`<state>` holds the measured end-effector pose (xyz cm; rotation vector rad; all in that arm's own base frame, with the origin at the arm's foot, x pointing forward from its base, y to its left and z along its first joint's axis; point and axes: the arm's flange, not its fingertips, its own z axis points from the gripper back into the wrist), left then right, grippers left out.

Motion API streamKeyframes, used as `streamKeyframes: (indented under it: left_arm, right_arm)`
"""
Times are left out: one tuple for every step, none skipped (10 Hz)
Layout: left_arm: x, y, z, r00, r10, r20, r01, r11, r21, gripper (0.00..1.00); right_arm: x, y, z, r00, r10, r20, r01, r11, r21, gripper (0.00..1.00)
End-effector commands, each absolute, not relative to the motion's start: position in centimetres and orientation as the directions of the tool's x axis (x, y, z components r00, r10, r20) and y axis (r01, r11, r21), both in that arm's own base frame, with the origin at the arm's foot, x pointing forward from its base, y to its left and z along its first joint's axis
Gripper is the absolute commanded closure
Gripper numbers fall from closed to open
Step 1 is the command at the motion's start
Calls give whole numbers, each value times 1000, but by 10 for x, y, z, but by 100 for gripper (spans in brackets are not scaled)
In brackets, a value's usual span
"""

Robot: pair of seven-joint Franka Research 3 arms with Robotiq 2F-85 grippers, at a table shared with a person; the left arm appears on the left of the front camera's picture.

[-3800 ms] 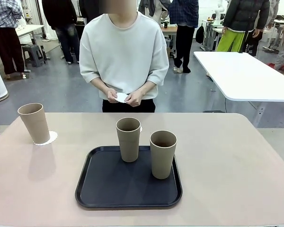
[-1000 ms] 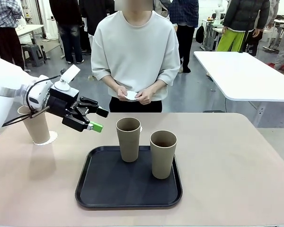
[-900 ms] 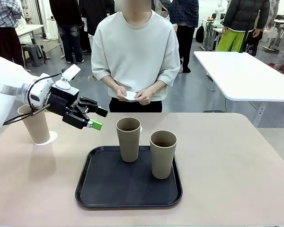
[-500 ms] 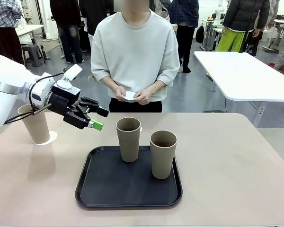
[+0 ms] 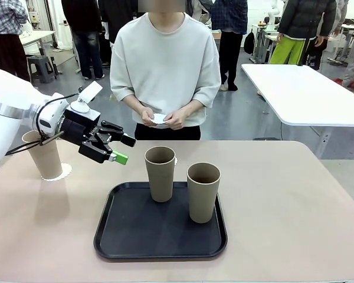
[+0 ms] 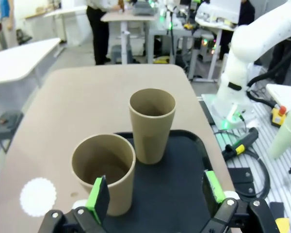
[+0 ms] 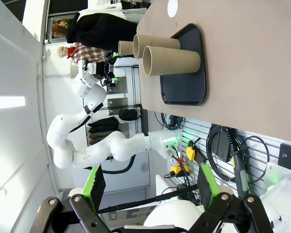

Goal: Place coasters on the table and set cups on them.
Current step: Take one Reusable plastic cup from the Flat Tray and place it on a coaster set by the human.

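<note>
At the far left of the smooth beige-pink table (image 5: 283, 200), a tall tapered tan-brown paper cup (image 5: 41, 154) stands upright on a round white lacy paper coaster (image 5: 60, 172). This pair is judged complete.

Just to its right, the left gripper (image 5: 124, 150) hovers above the table. Its jaws are spread wide with nothing between them, and its fingers point toward the smooth black rounded-square tray (image 5: 124, 242).

The rear tray cup (image 5: 160, 174), matte and handleless, stands upright to the right of the fingertips, near but apart. Its long axis is vertical, so a sideways approach across the wall is indicated. In the left wrist view the cup lies close ahead, offset toward one green pad (image 6: 98, 198) rather than centred.

A second coaster (image 6: 38, 196) lies bare on the table just outside the tray, beside that cup. The person's hands (image 5: 176, 122) hold a third coaster (image 5: 156, 118) at the far side.

The front tray cup (image 5: 203, 192) stands further right. The right gripper (image 7: 150, 187) is spread open, empty, and well apart from the tray. The left arm is nearer.
</note>
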<state>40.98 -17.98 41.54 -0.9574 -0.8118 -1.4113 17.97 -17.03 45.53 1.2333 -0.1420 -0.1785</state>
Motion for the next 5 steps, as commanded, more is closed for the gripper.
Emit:
streamKeyframes:
  left_arm:
    - [414, -173, 391, -65, -363, 930, 993, -119, 23, 0]
    - [414, -171, 383, -99, -349, 932, 990, -129, 57, 0]
    - [415, -171, 376, -120, -337, 934, 989, -120, 84, 0]
    - [415, -172, 363, -132, -338, 932, 991, -56, 120, 0]
    - [418, -174, 355, -132, -326, 936, 991, -25, 131, 0]
  right_arm:
    - [179, -170, 455, 978, -210, 20, 47, 311, 949, 0]
    - [179, -170, 455, 978, -210, 20, 47, 311, 949, 0]
    - [179, -170, 455, 978, -210, 20, 47, 311, 949, 0]
    - [179, -170, 455, 978, -210, 20, 47, 311, 949, 0]
    - [179, -170, 455, 978, -210, 20, 47, 311, 949, 0]
